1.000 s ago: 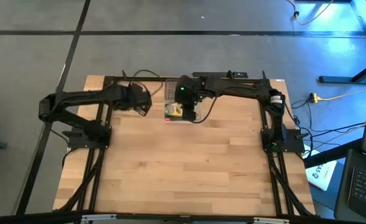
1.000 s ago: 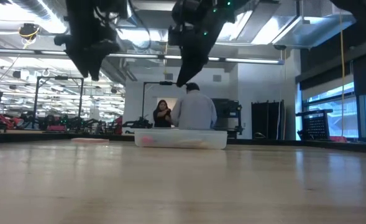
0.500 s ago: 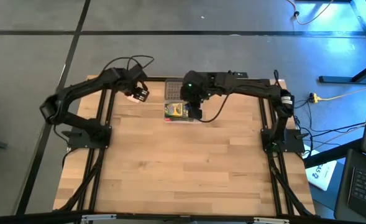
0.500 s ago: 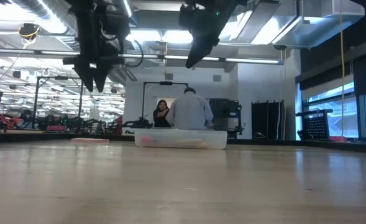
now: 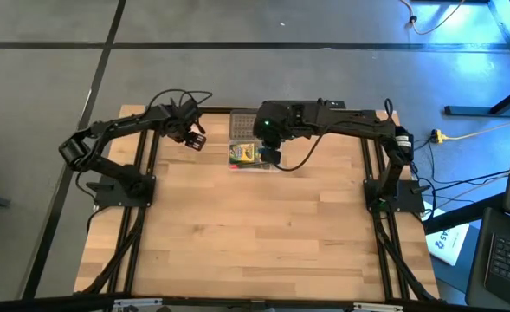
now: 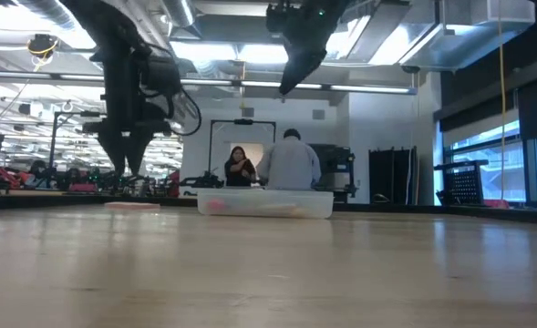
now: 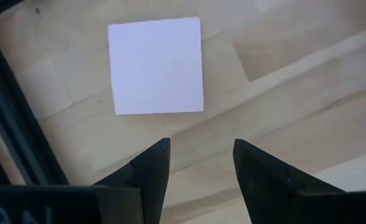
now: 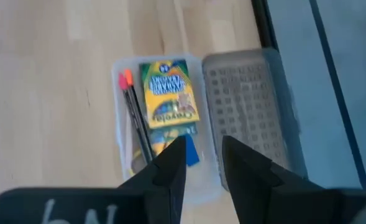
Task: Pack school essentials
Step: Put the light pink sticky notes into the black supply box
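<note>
We saw a light wooden table (image 5: pixel 255 234) made of planks, standing on a grey floor with dark lines. In the low view the room behind was a big hall with ceiling lamps, and two persons (image 6: pixel 291 164) stood behind the table's far edge.

In the left wrist view the pink square pad (image 7: pixel 156 65) lay flat on the wood in the upper left of the frame. The left gripper (image 7: pixel 200 163) hovered above it with its fingers apart, holding nothing and not touching the pad. In the high view this gripper (image 5: pixel 191 137) was in the upper left part of the table.

In the right wrist view the clear case (image 8: pixel 122 134) lay in the middle of the frame with the crayon box (image 8: pixel 167 94) inside, and the red pen (image 8: pixel 133 118) beside the box. The dotted grey lid (image 8: pixel 251 106) lay just at the right of the case. The right gripper (image 8: pixel 201 163) hung over the case, fingers apart and empty.

On the crayon box we could read "Crayola".
</note>
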{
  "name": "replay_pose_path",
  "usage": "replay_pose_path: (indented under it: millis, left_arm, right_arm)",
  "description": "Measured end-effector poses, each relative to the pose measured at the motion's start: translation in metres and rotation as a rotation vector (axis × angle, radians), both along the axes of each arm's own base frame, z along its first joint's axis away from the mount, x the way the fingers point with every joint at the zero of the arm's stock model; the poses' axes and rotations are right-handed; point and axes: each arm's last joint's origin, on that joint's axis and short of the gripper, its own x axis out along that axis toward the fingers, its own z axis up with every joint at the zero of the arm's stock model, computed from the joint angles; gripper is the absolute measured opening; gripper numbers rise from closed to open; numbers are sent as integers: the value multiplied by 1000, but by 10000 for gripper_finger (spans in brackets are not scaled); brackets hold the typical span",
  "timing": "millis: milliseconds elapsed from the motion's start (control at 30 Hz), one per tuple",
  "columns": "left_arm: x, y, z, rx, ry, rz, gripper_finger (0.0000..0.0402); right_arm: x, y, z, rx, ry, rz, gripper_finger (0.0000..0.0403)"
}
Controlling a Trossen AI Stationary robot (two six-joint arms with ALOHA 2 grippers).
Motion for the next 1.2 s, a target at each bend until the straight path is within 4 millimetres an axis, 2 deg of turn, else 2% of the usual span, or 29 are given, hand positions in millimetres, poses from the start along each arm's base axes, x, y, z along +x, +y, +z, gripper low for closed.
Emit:
replay_pose_path:
  millis: [200,533,1200]
  left_arm:
    - [-3,0,-5,3,8,8,169]
    - [3,15,-1,133,-76,-2,169]
    - [2,15,-1,123,-86,52,169]
  right_arm:
    - [3,4,1,19,-25,28,106]
    - [4,10,1,23,-27,38,106]
    - [4,10,1,21,-28,43,106]
